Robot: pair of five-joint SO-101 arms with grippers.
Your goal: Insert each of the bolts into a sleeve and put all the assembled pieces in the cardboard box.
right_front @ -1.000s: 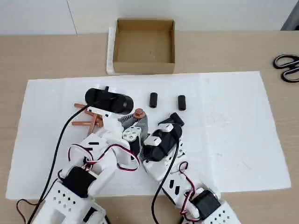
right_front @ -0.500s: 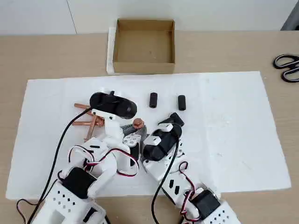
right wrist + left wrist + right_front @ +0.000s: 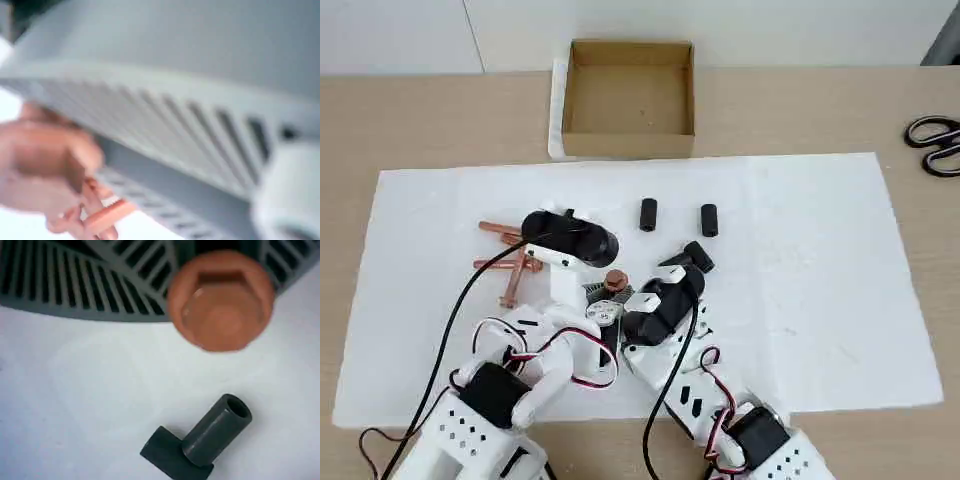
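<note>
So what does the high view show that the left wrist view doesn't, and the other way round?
The high view adds the cardboard box, the scissors, two loose black sleeves and the loose copper bolts. The left wrist view adds close detail: the hexagonal head of the copper bolt and the open bore of a black sleeve. Shared: that copper bolt held in the left gripper, and the white paper.

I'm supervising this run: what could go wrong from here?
The bolt in the left gripper may not be lined up with the open end of the sleeve in the right gripper, so a push may miss or knock it. The right arm crowds the left gripper; they may collide. The left arm's cable lies by the loose bolts and could drag them.
</note>
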